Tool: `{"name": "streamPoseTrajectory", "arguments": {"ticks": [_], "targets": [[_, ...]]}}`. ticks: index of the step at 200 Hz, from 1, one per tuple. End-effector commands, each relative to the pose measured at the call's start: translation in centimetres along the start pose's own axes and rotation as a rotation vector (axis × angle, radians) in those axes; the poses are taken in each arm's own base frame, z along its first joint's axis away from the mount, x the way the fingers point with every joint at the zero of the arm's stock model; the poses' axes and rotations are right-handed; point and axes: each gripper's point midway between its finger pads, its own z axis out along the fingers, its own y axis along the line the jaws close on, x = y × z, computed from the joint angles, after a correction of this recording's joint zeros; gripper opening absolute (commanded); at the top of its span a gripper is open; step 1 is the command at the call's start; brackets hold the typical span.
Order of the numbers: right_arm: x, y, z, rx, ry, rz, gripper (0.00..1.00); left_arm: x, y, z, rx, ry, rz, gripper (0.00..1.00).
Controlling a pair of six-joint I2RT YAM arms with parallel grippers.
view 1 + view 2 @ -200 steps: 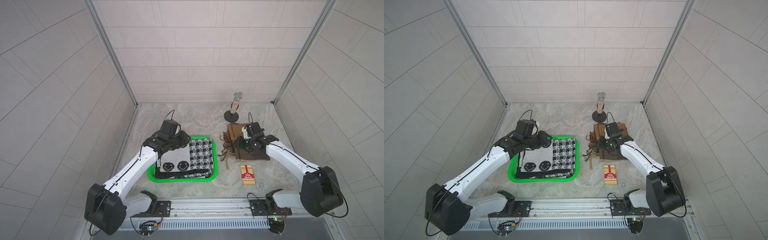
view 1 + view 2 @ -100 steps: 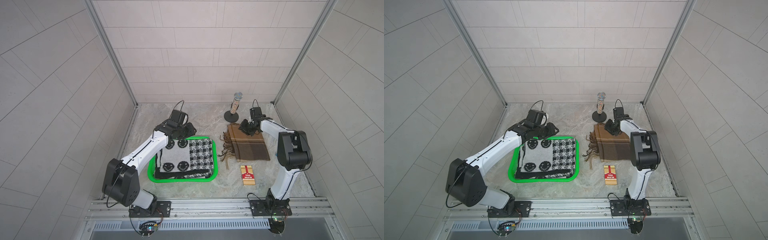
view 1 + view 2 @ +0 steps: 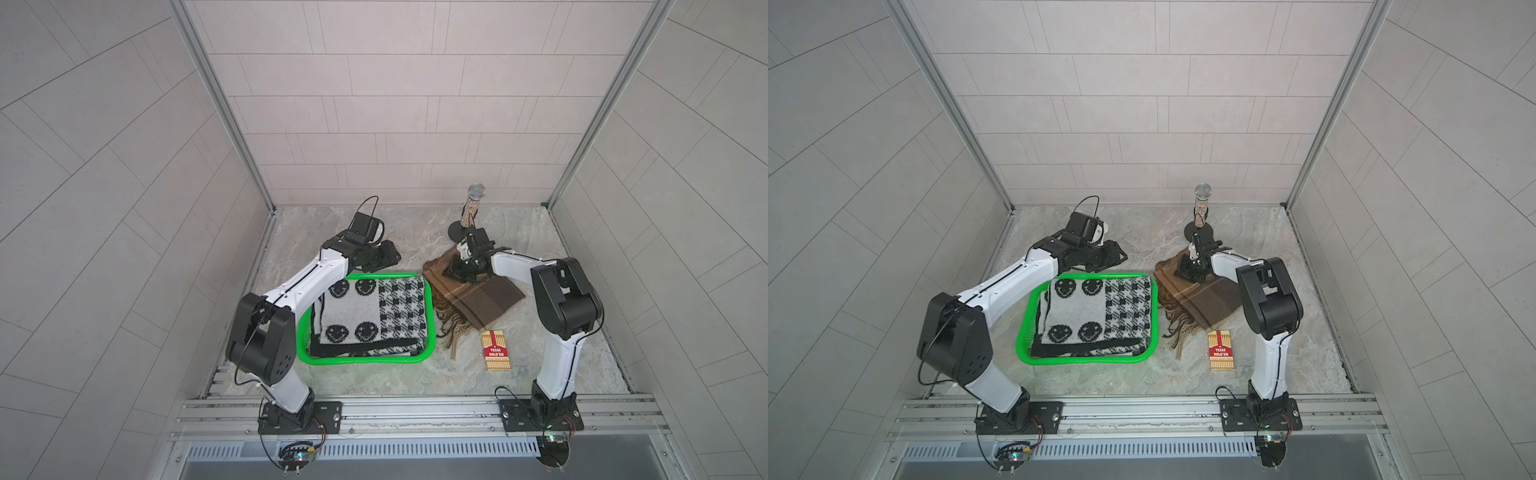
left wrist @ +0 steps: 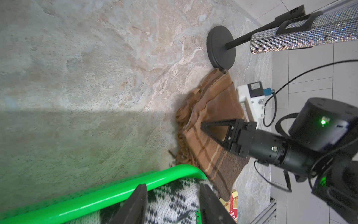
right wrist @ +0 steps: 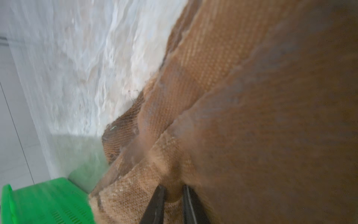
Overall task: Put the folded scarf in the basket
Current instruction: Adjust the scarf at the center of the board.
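Near the basket [image 3: 361, 360] rim, the right hand [image 5: 173, 188] pinches the brown scarf [image 3: 478, 303].

Marbled stone-look tabletop [image 3: 307, 228] carrying four things. Green basket [image 3: 361, 360] sits left of centre. Brown plaid scarf [image 3: 478, 299] just beside basket's right rim, fringe trailing toward front. Texas Hold'em card box [image 3: 495, 350] flat, near fringe. Microphone stand [image 3: 456, 230] at back, round base touching scarf's back corner.
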Motion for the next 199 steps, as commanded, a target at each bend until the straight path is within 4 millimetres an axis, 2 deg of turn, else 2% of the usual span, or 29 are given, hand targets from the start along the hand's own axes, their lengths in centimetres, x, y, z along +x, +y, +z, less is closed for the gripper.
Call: {"name": "streamPoseTrajectory", "arguments": {"ticks": [1, 41, 65, 87, 107, 136, 154, 170, 199], "targets": [[1.5, -0.2, -0.2, -0.024, 0.012, -0.005, 0.23, -1.2, -1.5, 0.8, 0.039, 0.007, 0.060, 0.50], [0.6, 2.4, -3.5, -0.086, -0.066, -0.067, 0.30, -2.8, -2.7, 3.9, 0.072, 0.022, 0.144, 0.51], [-0.1, 2.6, -6.6, -0.068, -0.143, -0.057, 0.39, -3.0, -3.8, 6.4, 0.084, 0.056, 0.235, 0.51], [-0.2, 0.4, -9.7, -0.006, -0.212, 0.019, 0.48, -3.0, -4.5, 8.7, 0.105, 0.094, 0.303, 0.52], [0.4, -3.0, -12.2, 0.051, -0.266, 0.131, 0.56, -2.7, -5.3, 11.0, 0.144, 0.132, 0.342, 0.53], [2.8, -8.1, -15.1, 0.119, -0.319, 0.289, 0.63, -1.9, -6.4, 14.2, 0.172, 0.190, 0.403, 0.58], [4.3, -10.3, -16.4, 0.173, -0.346, 0.343, 0.66, -1.0, -6.2, 16.1, 0.152, 0.241, 0.443, 0.60], [5.3, -11.3, -17.4, 0.211, -0.377, 0.358, 0.68, -0.2, -5.4, 17.6, 0.121, 0.294, 0.463, 0.63], [6.4, -11.8, -18.2, 0.234, -0.386, 0.358, 0.70, 1.1, -4.8, 19.1, 0.116, 0.362, 0.489, 0.68]]}}
